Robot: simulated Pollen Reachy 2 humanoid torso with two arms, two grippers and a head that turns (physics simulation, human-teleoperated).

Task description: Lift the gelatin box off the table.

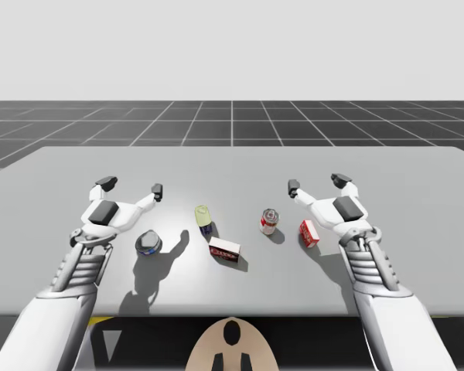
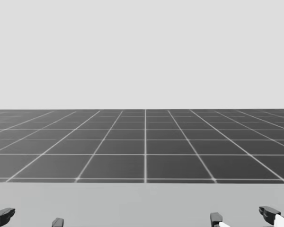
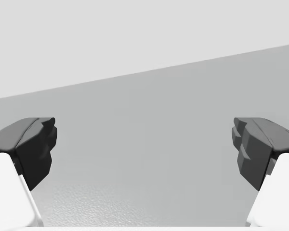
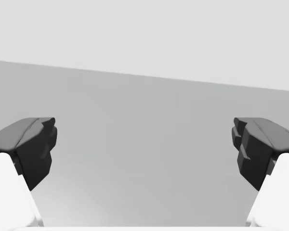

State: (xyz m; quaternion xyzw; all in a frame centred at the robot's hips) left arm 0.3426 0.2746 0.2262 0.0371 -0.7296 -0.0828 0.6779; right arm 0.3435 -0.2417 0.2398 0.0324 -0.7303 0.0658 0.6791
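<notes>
The bright red box [image 1: 308,232] lies on the table [image 1: 417,178] near its front edge, just beside my right wrist. A red-and-white can [image 1: 269,221] stands at its 10 o'clock. My right gripper [image 1: 317,183] hovers at 12 o'clock with its fingers spread wide, and open tabletop runs beyond it. My left gripper [image 1: 131,186] is equally spread.

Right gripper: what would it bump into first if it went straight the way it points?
Probably nothing: ahead of my right gripper, between its open fingers, lies bare table to its far edge. Depth is hard to judge.
</notes>
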